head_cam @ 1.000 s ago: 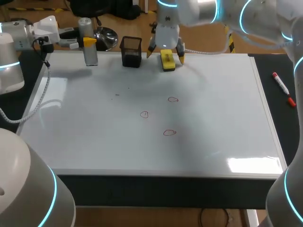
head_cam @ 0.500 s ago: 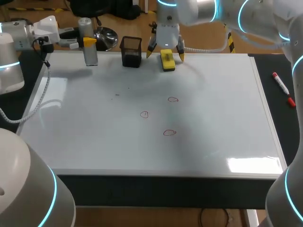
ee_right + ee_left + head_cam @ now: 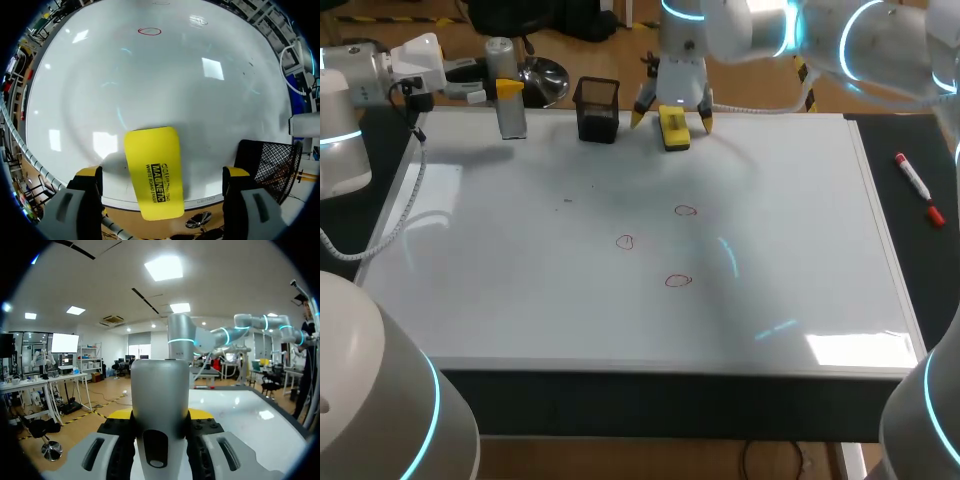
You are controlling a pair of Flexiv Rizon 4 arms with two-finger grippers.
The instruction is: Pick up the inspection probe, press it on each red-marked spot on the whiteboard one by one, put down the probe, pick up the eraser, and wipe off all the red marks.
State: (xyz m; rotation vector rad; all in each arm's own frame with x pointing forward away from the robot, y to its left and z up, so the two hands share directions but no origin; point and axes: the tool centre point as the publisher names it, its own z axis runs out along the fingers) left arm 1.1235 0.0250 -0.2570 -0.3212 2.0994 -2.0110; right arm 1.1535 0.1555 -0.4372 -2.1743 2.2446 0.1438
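**Ann:** Fingers of the right gripper: how do they stand?

**Ben:** Spread wide, one yellow tip on each side of the eraser, neither touching it. I judge that straddle is set for a grip across its narrow width.

**Ann:** And the eraser itself?

**Ben:** It's a flat yellow block with rounded corners. It lies at the far edge of the whiteboard, just beside a black mesh cup.

**Ann:** The left gripper?

**Ben:** Clamped on the probe, a smooth grey metal cylinder. It stands upright at the board's far left corner, probably parked clear of the wiping.

**Ann:** Beyond the eraser?

**Ben:** Glossy white board, then three small red rings, not yet wiped. A marker lies on the dark bench, well apart.
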